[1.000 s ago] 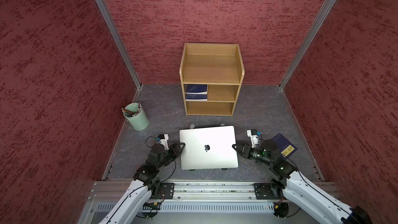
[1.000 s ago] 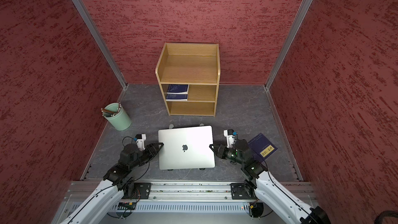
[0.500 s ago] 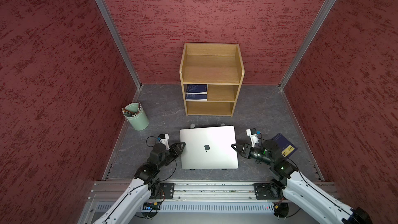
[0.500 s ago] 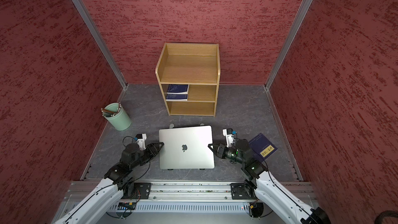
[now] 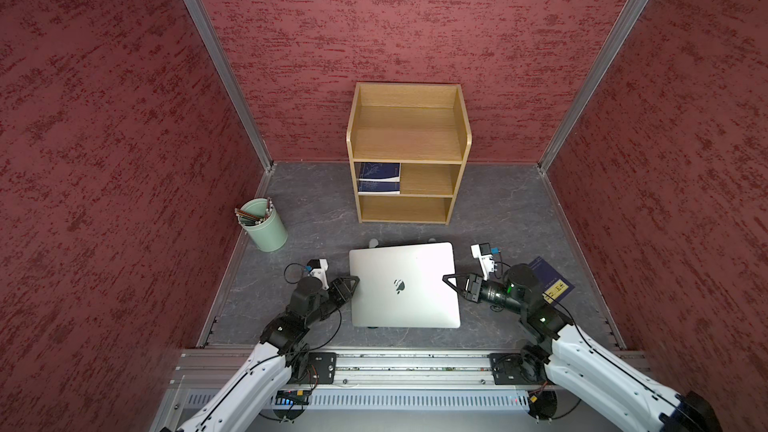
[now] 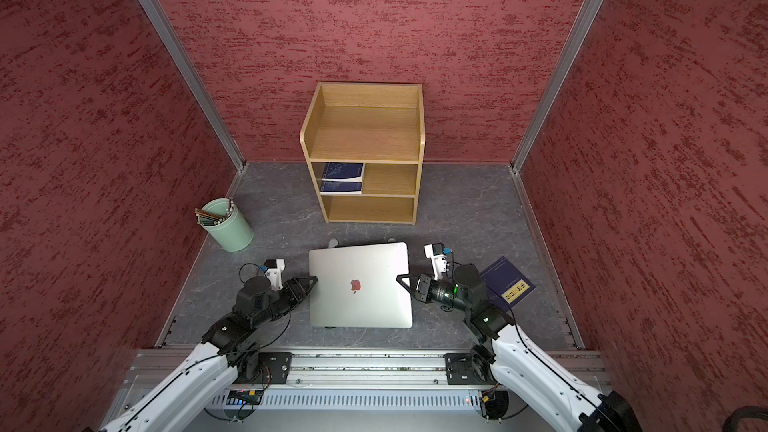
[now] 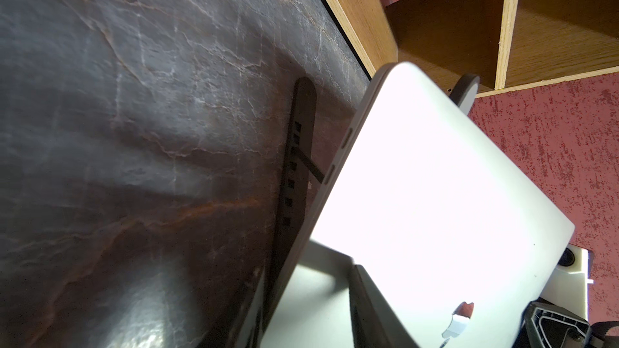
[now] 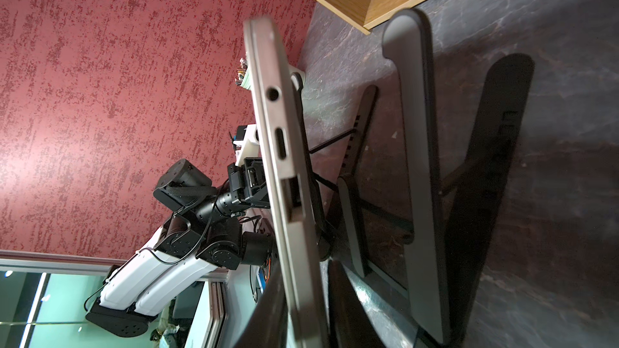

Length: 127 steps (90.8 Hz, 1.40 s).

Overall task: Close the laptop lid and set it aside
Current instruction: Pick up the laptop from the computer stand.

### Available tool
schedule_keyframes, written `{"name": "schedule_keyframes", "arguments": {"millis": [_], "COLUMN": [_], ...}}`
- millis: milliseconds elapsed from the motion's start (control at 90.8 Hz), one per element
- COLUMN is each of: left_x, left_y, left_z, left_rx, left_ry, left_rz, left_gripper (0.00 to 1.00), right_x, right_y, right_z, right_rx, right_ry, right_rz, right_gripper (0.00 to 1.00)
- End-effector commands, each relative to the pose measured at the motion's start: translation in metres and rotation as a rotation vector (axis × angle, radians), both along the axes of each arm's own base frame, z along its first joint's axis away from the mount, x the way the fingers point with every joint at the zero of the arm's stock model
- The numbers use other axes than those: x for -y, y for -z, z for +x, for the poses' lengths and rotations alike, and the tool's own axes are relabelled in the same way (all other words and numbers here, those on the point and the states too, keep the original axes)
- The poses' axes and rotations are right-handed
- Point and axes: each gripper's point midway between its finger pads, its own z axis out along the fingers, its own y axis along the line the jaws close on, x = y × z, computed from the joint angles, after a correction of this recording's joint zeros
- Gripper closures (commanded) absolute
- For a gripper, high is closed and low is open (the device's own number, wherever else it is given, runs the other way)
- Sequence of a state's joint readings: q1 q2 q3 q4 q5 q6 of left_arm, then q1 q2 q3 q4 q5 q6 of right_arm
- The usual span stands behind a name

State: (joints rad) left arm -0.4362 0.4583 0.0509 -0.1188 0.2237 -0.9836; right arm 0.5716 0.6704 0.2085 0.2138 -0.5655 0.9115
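Shut and with its right side lifted off a stand (image 8: 418,162) at the table's (image 5: 324,218) 6 o'clock, the laptop (image 5: 405,284) is clamped at its 3 o'clock edge by the right gripper (image 5: 445,278); the 9 o'clock edge is straddled by the left gripper (image 5: 355,279), grip unclear.

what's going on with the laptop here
The laptop is already closed and is being lifted off a black folding stand at its right side. The right gripper is shut on its right edge. The left gripper sits at its left edge, though it's unclear whether it grips. The laptop has not been set aside yet.
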Motion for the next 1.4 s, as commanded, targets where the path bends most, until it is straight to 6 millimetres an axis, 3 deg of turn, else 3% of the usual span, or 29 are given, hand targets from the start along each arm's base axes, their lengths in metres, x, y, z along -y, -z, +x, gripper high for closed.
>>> {"name": "schedule_keyframes", "arguments": {"millis": [0,331,496,595,848,1080,1388], "left_x": [0.005,0.001,-0.002,-0.007,-0.021,-0.031,-0.072], "left_y": [0.008,0.003,-0.005,-0.021,-0.071,-0.094,-0.150], "left_z": [-0.012,-0.011,-0.011,-0.009,-0.003,-0.002,-0.009], "left_rx": [-0.063,-0.054,-0.038,-0.006,0.114,0.165,0.297], "left_ry": [0.043,0.023,0.018,0.004,-0.034,-0.069,-0.256], "left_rz": [0.003,0.019,0.037,0.064,0.130,0.159,0.204], "left_gripper": [0.57,0.55,0.53,0.50,0.41,0.36,0.32], "right_x": [-0.009,-0.010,-0.010,-0.012,-0.007,0.000,0.014], "right_y": [-0.040,-0.049,-0.056,-0.068,-0.124,-0.137,-0.168], "right_z": [-0.002,-0.002,-0.001,-0.003,-0.016,-0.012,0.004], "right_rx": [0.093,0.105,0.109,0.120,0.213,0.222,0.241], "right_ry": [-0.042,-0.037,-0.029,-0.039,-0.048,0.006,0.142], "right_rz": [0.079,0.083,0.098,0.129,0.209,0.205,0.209], "right_gripper": [0.78,1.00,1.00,1.00,1.00,1.00,1.00]}}
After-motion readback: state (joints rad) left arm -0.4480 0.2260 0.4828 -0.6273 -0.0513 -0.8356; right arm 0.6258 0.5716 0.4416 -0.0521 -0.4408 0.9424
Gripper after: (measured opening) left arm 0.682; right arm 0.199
